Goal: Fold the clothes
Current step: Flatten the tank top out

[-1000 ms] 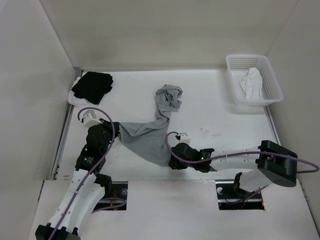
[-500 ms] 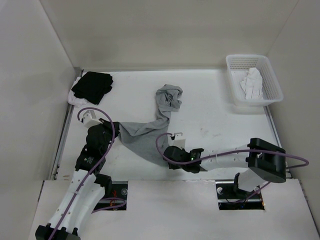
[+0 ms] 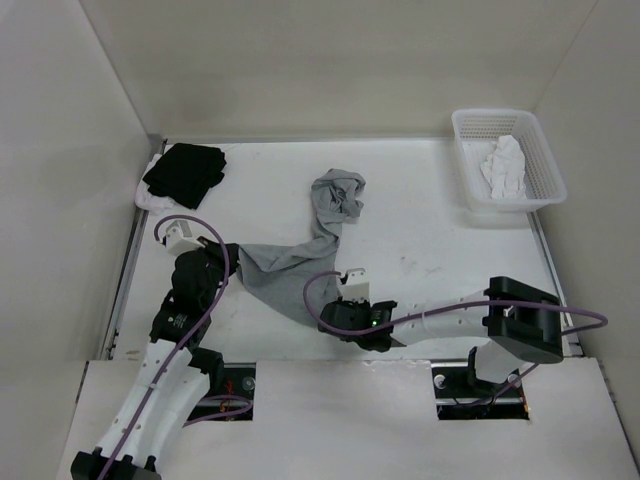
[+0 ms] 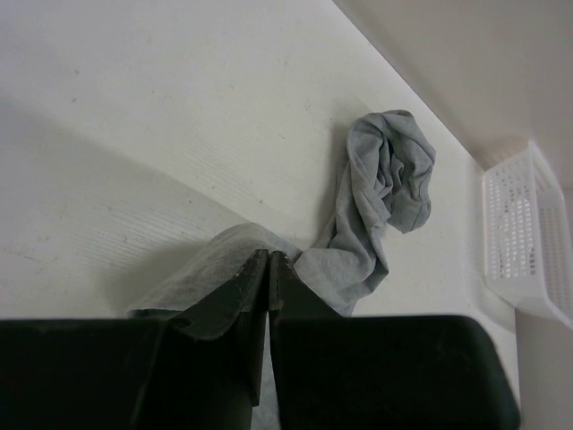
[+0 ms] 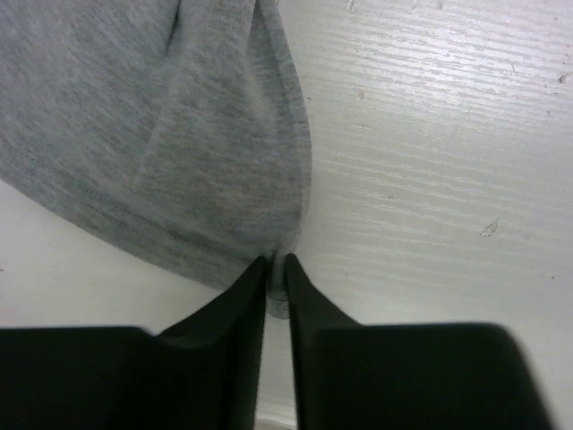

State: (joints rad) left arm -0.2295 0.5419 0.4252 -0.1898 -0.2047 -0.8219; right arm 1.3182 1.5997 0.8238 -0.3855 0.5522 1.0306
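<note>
The clothes are clamped at two edges: by the left gripper and, at the hem, the right gripper.

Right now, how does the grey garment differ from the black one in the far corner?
The grey garment lies strung out and crumpled mid-table, while the black garment sits as a compact pile on a white cloth. The left jaws and right jaws each pinch an edge of the grey garment; no jaws touch the black garment. Both are soft fabric on the same table.
</note>
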